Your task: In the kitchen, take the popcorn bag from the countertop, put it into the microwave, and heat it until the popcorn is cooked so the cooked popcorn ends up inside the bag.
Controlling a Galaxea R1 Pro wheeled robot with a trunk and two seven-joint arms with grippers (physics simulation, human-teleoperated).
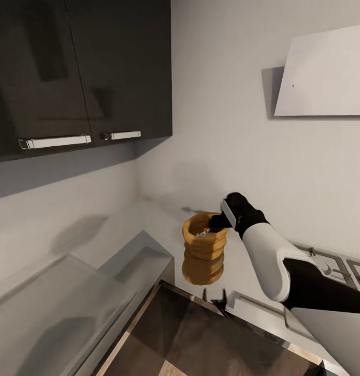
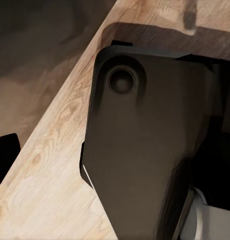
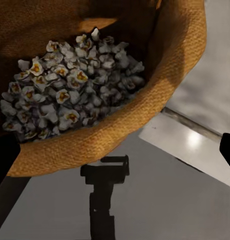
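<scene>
In the head view the countertop point(image 1: 59, 292) lies nearest us, its thin edge running along a dark wood floor point(image 1: 200, 339). Above the countertop's far end our right gripper point(image 1: 220, 222) is open at the rolled rim of the bag point(image 1: 203, 256), which stands on the countertop. In the left wrist view a dark robot part point(image 2: 145, 150) sits over wood planks; we cannot tell the left gripper's state. In the right wrist view popcorn point(image 3: 69, 95) fills the bag.
</scene>
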